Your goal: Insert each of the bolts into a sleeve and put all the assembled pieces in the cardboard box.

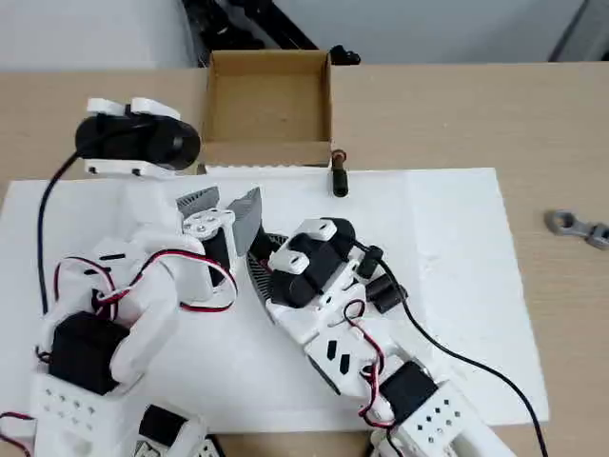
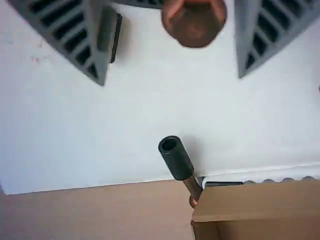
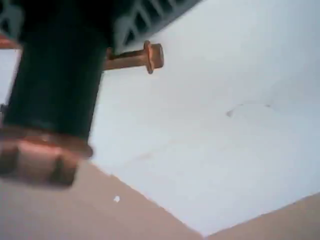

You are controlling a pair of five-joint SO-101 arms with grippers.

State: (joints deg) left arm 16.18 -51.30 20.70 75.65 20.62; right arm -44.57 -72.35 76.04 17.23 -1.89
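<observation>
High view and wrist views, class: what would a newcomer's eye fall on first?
The left arm and right arm, both white, crowd the white board, facing an open cardboard box. A black sleeve with a copper bolt in it lies by the box's corner, and a bolt head sits between the left gripper's wide-open jaws.

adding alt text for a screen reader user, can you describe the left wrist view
A black sleeve with a copper bolt pushed into it lies at the edge of the white sheet, its bolt end beside a corner of the cardboard box. Nearer the camera, the left gripper is open, a blurred copper bolt head between its grey ribbed fingers.
</observation>
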